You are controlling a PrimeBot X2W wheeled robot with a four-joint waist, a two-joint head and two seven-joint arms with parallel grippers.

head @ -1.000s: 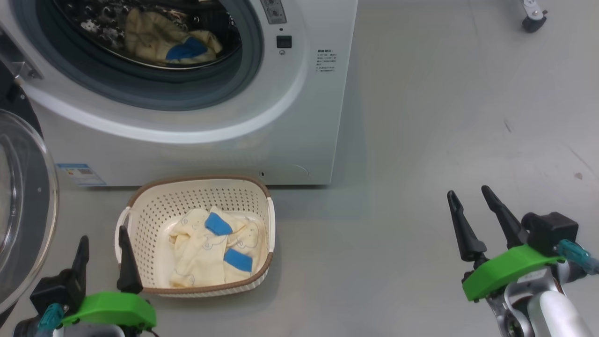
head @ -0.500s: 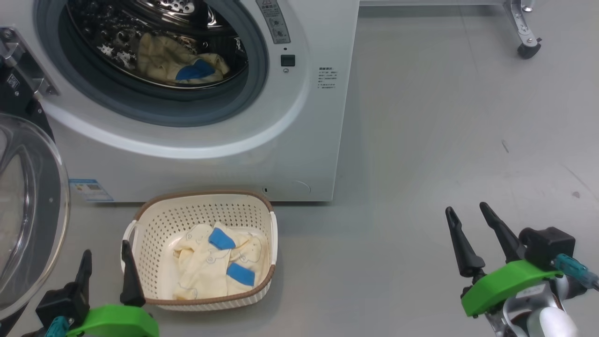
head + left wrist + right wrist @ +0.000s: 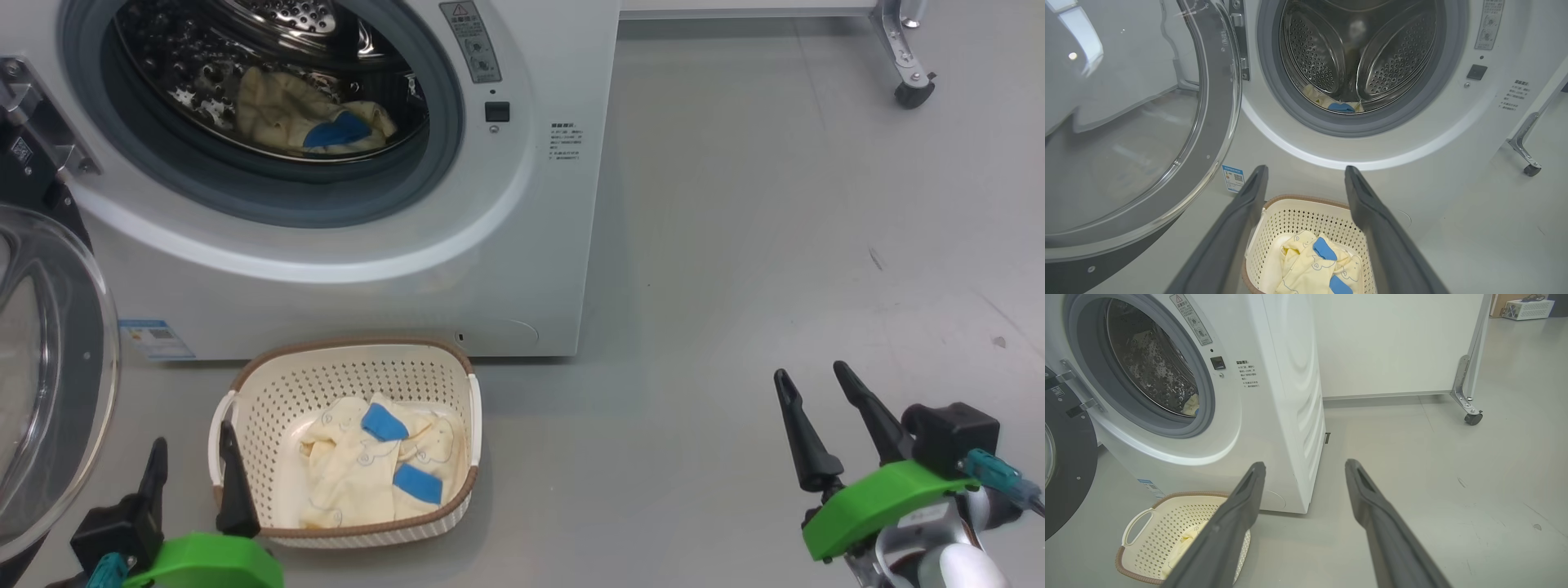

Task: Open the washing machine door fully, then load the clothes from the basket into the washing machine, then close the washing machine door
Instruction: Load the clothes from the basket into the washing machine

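The white washing machine (image 3: 522, 245) stands with its door (image 3: 49, 384) swung wide open to the left; the same door (image 3: 1139, 134) shows its glass in the left wrist view. One pale yellow garment with a blue patch (image 3: 314, 122) lies in the steel drum (image 3: 1355, 61). On the floor before the machine sits the cream basket (image 3: 245, 392) holding more yellow clothes (image 3: 367, 465). My left gripper (image 3: 192, 453) hovers open at the basket's near left rim, empty. Far to the right, my right gripper (image 3: 812, 380) stands open over bare floor.
A white panel on a metal leg with a caster (image 3: 910, 90) stands at the back right. Grey floor (image 3: 775, 245) spreads to the right of the machine. A blue-edged sticker (image 3: 155, 339) marks the machine's lower front.
The whole head view has shifted downward in the picture, so the camera has tilted up a little. Both grippers stay open, and the basket and clothes lie as before.
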